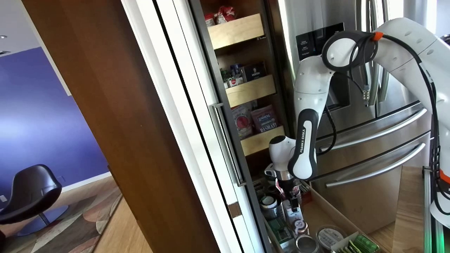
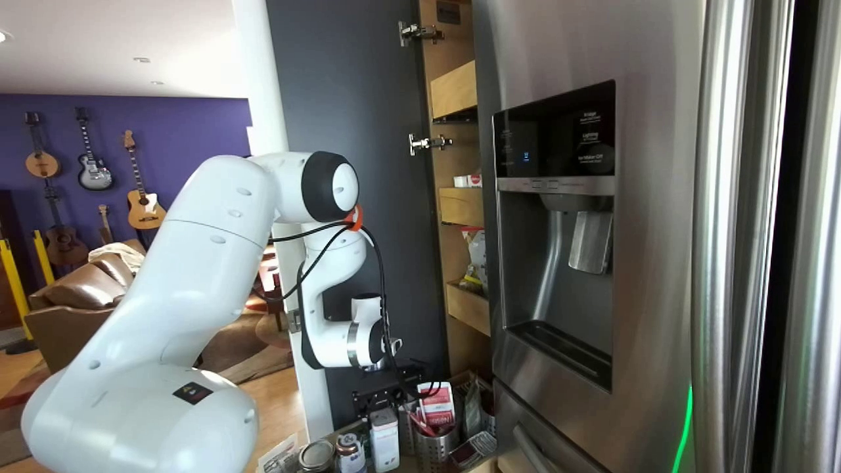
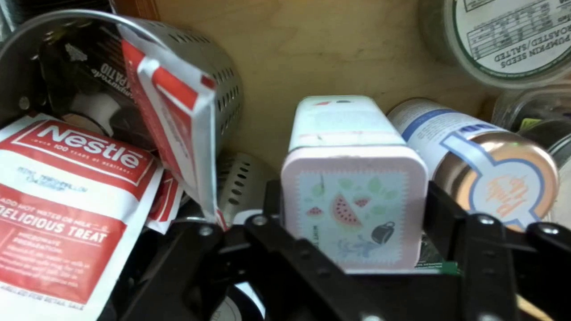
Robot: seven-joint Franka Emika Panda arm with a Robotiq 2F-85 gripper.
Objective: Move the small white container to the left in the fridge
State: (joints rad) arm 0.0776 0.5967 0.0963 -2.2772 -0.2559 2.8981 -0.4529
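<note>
The small white container is a white, round-cornered tin with a pinkish lid printed with watermelon slices [image 3: 357, 209] in the wrist view. In both exterior views its pale side shows under the gripper [image 1: 294, 215] [image 2: 385, 441]. My gripper [image 3: 353, 203] has one black finger against each side of the tin, near the lid, and is shut on it. The gripper also shows in an exterior view [image 2: 384, 402], pointing down. The tin is upright in a pull-out pantry drawer; whether its base touches the drawer floor cannot be told. The stainless fridge [image 1: 372, 154] stands shut beside the pantry.
A perforated metal canister [image 3: 223, 84] with Nestle packets [image 3: 76, 200] stands left of the tin. A copper-topped can [image 3: 495, 178] is close on its right. A pumpkin-seed tub [image 3: 513, 40] lies at upper right. The drawer's wooden side [image 1: 337, 207] runs beside the fridge.
</note>
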